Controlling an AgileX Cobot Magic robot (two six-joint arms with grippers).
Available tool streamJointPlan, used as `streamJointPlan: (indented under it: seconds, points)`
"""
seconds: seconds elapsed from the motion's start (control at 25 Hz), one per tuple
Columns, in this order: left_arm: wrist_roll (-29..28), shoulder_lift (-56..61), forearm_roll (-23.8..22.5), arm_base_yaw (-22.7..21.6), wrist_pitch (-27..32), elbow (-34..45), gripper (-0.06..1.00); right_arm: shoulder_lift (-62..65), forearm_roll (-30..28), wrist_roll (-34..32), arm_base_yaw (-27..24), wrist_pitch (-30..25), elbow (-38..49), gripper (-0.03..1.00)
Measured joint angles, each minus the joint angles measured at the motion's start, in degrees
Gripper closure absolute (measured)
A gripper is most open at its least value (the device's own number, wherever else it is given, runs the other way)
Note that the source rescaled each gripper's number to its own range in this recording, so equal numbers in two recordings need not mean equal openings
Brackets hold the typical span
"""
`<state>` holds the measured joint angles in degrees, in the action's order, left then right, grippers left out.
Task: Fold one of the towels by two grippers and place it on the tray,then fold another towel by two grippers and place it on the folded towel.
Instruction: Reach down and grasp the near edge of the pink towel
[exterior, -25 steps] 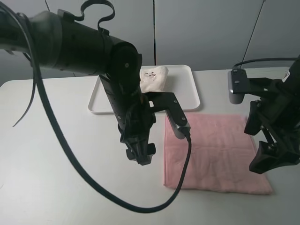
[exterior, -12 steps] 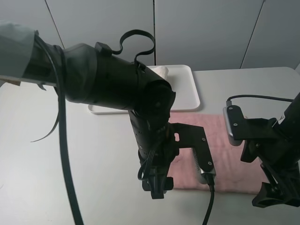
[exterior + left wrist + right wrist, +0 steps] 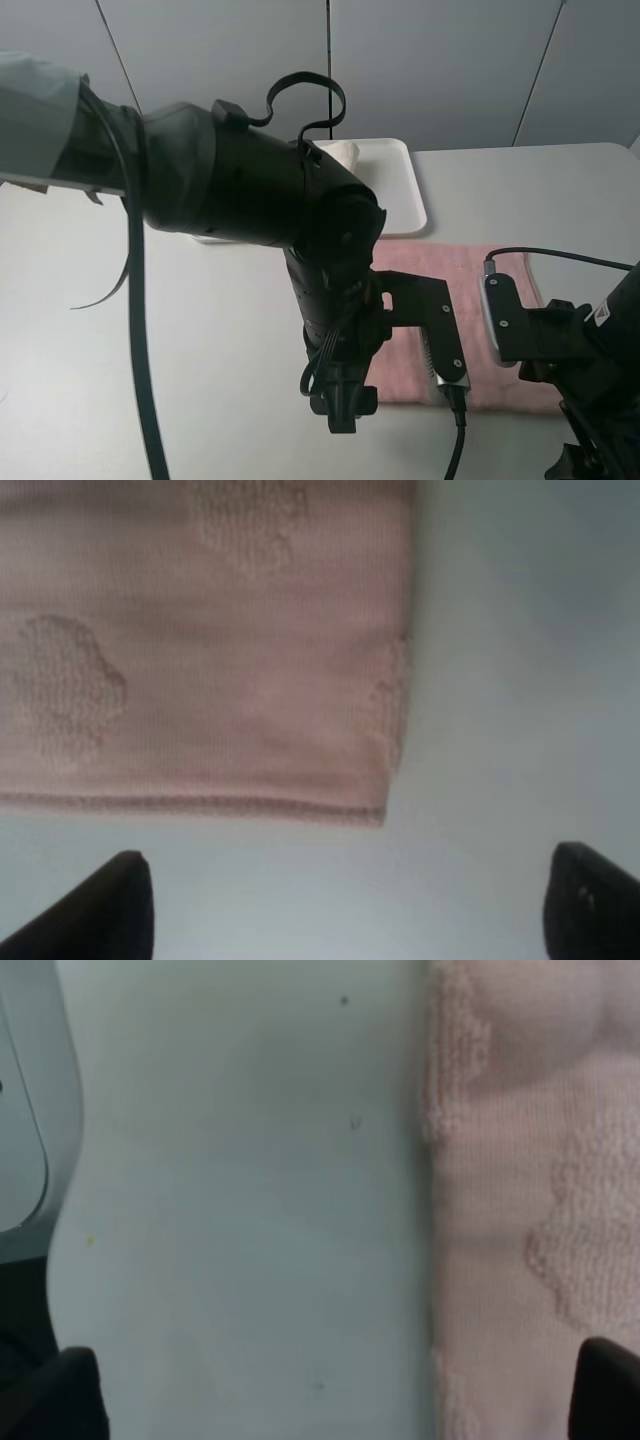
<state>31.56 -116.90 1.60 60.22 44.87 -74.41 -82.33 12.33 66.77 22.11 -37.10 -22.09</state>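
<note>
Pink towel (image 3: 450, 265): lies flat and unfolded on the table (image 3: 220, 350), just in front of the tray (image 3: 408, 195). The left arm hides much of it from the high camera.

Left wrist view: one hemmed corner of the pink towel (image 3: 200, 660) with raised embossed patches, a detail the high view does not resolve. The left gripper (image 3: 345, 910) has its jaws spread wide over bare table just off that corner, holding nothing.

Right wrist view: a side edge of the towel (image 3: 530, 1210). The right gripper (image 3: 335, 1400) is likewise fully spread and empty.

Only the high view shows the tray, with the cream towel (image 3: 342, 152) on it, mostly hidden behind the arm.

Surface: plain white table. Background: grey wall panels (image 3: 440, 60).
</note>
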Motion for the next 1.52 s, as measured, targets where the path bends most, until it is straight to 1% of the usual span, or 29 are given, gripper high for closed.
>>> streamJointPlan:
  seconds: [0.08, 0.28, 0.4, 0.56, 0.76, 0.84, 1.04, 1.52]
  points:
    - [0.0, -0.65, 0.0, 0.0, -0.14, 0.0, -0.06, 0.0, -1.91, -1.44, 0.0, 0.39, 0.0, -0.03]
    - [0.0, -1.21, 0.0, 0.0, -0.59, 0.0, -0.06, 0.0, -10.75, -8.83, 0.04, 1.45, 0.51, -0.03]
    - [0.0, -1.21, 0.0, 0.0, -0.89, 0.0, -0.06, 0.0, -12.82, -11.05, 0.04, 3.28, 1.88, -0.03]
    - [0.0, -1.92, -0.35, 1.01, -1.32, 0.0, -0.06, -0.1, -13.14, -12.41, 0.04, 4.18, 2.25, -0.03]
    - [0.0, -3.71, -1.6, 4.14, -2.77, 0.0, -0.06, -0.1, -13.14, -13.07, 0.04, 5.09, 2.74, -0.03]
    - [0.0, -3.93, -2.18, 4.72, -2.91, 0.0, -0.06, -0.1, -13.28, -13.22, 0.04, 5.47, 3.45, -0.03]
    - [-0.1, -4.15, -3.12, 4.72, -3.15, 0.0, -0.06, -0.1, -14.01, -13.66, 0.04, 5.85, 3.86, -0.03]
    - [-1.15, -4.93, -3.25, 4.72, -3.38, 0.0, -0.06, -0.1, -14.17, -14.25, 0.04, 6.67, 3.86, -0.03]
